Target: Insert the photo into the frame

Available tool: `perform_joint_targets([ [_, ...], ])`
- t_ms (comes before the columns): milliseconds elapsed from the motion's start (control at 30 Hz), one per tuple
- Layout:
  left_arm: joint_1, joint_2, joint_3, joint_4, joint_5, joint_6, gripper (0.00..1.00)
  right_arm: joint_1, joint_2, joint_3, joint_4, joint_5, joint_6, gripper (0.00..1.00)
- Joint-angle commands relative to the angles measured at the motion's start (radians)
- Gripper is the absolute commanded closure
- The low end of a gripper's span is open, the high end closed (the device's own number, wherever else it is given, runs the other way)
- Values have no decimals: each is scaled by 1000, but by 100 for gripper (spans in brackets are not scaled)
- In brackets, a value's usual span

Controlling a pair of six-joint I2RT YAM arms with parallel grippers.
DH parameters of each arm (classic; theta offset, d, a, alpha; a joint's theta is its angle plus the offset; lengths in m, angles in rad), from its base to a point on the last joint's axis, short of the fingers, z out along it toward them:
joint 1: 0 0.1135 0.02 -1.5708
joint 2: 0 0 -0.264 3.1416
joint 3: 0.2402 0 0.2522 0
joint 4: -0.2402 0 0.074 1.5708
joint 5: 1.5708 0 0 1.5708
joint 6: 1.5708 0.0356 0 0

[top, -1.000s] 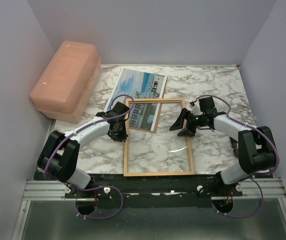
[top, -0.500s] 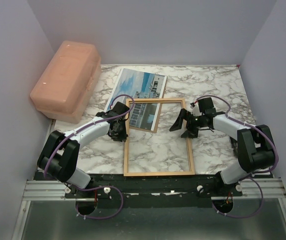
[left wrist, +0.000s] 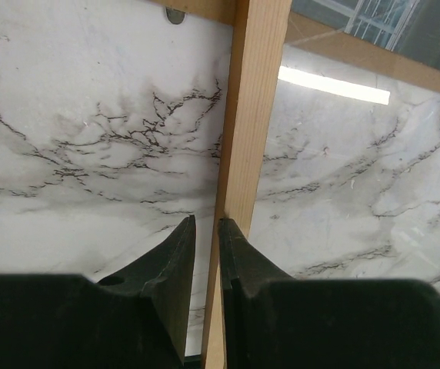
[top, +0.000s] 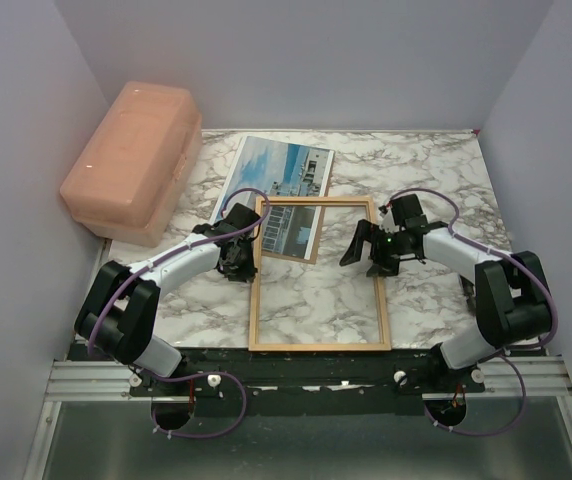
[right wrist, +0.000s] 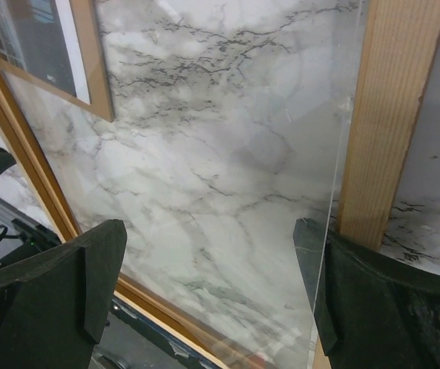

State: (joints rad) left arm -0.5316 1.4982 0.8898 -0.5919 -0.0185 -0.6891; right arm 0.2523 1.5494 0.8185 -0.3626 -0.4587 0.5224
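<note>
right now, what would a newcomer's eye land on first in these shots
Probably the big pink box at the far left, then the orange-brown frame lying flat between the arms. The left gripper pinches the frame's left rail, the right gripper stands wide open over its right rail, and the photo lies at the back, partly under the frame's far corner.
</note>
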Motion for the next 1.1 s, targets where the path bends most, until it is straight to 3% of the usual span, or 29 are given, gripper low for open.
perform_joint_targets([
  [0,-5,25,-24,7,-21,0,80,12,-30,38,-76,107,-24,0],
  [767,-5,30,-20,4,-21,0,80,60,-53,110,-194,245,-47,0],
  [1067,-5,28,-23,6,-21,1,80,140,-4,128,-217,322,-33,0],
])
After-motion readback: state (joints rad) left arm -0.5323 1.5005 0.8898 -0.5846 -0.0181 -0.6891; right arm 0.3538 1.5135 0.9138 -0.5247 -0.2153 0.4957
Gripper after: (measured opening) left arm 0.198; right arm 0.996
